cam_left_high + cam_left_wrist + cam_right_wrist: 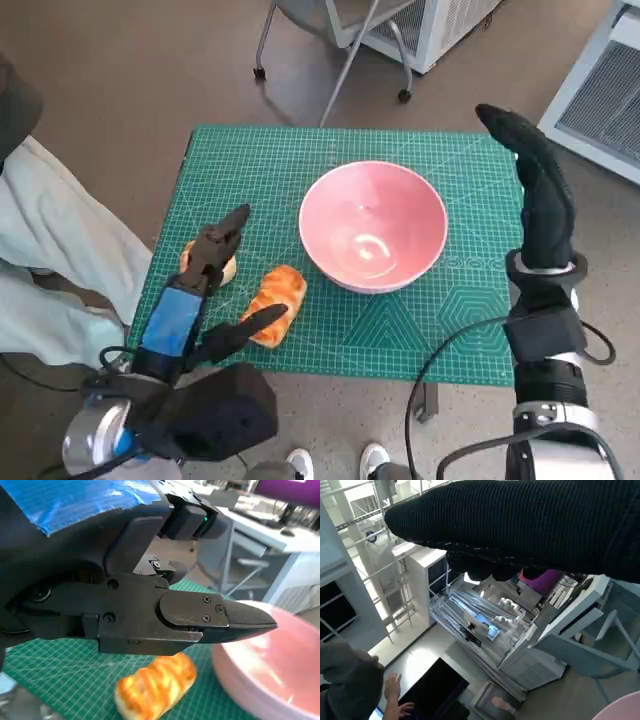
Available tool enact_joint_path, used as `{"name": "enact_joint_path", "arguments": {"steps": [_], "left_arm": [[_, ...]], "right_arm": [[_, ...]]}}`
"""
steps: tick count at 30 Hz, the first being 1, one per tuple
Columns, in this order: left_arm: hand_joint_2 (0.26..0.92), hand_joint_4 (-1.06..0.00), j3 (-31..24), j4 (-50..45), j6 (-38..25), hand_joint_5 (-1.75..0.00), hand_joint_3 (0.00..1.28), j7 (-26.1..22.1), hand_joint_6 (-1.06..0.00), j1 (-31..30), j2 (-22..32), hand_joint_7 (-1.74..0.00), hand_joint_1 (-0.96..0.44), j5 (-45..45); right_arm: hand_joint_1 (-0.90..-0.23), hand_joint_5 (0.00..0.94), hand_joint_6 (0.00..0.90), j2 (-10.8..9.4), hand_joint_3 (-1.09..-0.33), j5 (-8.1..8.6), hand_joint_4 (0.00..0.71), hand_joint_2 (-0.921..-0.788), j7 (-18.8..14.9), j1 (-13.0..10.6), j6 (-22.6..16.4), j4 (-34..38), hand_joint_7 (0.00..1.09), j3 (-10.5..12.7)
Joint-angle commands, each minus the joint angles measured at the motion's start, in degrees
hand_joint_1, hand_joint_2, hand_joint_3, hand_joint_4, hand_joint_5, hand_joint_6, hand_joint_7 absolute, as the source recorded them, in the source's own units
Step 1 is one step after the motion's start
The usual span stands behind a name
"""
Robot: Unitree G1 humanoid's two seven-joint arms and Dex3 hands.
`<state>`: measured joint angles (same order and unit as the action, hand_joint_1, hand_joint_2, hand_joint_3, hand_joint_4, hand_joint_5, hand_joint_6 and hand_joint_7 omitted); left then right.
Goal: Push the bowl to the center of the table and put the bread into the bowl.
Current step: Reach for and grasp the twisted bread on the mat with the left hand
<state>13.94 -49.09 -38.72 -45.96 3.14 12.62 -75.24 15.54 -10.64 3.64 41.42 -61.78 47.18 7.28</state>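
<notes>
The green mat (pixel 300 180) on the surface has white grid lines and shapes printed on it, and a row of tiny writing near the bowl, too small to read. No other words can be read anywhere.

The pink bowl (pixel 373 226) sits on the mat, a bit to the right of the middle. It has nothing in it but a shine of light. In the left wrist view its far side is cut off by the picture's edge.

The bread (pixel 275 303) lies on the mat just to the left of the bowl, near the front edge. A second round, pale brown thing (pixel 222 270) lies further left. The left hand covers most of it, so it is hard to tell what it is.

The left hand (pixel 205 290) hangs over the bread with its fingers spread apart. It holds nothing.

The right hand (pixel 540 195) stands at the right edge of the surface, fingers straight and pointing away. It holds nothing and is near the bowl but apart from it.

In the right wrist view a person's hand (pixel 395 692) shows at the bottom, with the rest cut off.
</notes>
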Motion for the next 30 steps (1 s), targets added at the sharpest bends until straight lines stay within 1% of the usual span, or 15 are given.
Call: {"name": "enact_joint_path", "arguments": {"steps": [1, 6, 12, 17, 24, 30], "left_arm": [[0.919, -0.25, -0.18, 1.37, 2.35, -0.03, 0.0, -2.43, -0.21, -1.02, -1.58, -0.24, -0.63, -2.76], [0.921, -0.26, -0.85, 2.96, 4.29, -0.02, 0.0, -3.72, -0.22, -1.42, -3.09, -0.21, -0.63, -4.23], [0.918, -0.27, -1.43, 5.2, 6.0, -0.02, 0.0, -4.82, -0.23, -1.26, -4.7, -0.19, -0.63, -6.04], [0.908, -0.27, -1.76, 7.58, 7.2, -0.02, 0.0, -4.98, -0.24, -0.95, -5.84, -0.18, -0.62, -7.9], [0.899, -0.26, -1.73, 11.57, 8.55, -0.01, 0.0, -4.14, -0.25, -0.6, -7.29, -0.16, -0.62, -10.71], [0.9, -0.27, -1.64, 14.51, 9.45, -0.01, 0.0, -3.42, -0.26, -0.53, -7.9, -0.15, -0.62, -12.68]], "right_arm": [[-0.598, 0.003, 0.079, -0.23, -0.767, -1.03, 0.329, -0.921, 1.22, -1.88, 1.33, -0.64, 0.73, -0.87], [-0.592, 0.002, 0.072, -0.39, -0.77, -1.76, 0.327, -0.921, 2.3, -2.26, 2.11, -1.51, 0.74, -1.5], [-0.598, 0.001, 0.063, -0.52, -0.772, -1.95, 0.325, -0.921, 3.18, -2.69, 2.7, -2.05, 0.75, -2.05], [-0.595, 0.0, 0.057, -0.7, -0.78, -1.6, 0.323, -0.921, 3.45, -2.92, 3.25, -2.43, 0.77, -2.32], [-0.611, 0.0, 0.049, -1.15, -0.785, -1.32, 0.318, -0.921, 3.75, -3.43, 3.95, -3.37, 0.78, -2.56], [-0.612, 0.0, 0.046, -1.45, -0.783, -0.43, 0.318, -0.921, 3.54, -3.81, 4.4, -3.9, 0.79, -2.74]]}}
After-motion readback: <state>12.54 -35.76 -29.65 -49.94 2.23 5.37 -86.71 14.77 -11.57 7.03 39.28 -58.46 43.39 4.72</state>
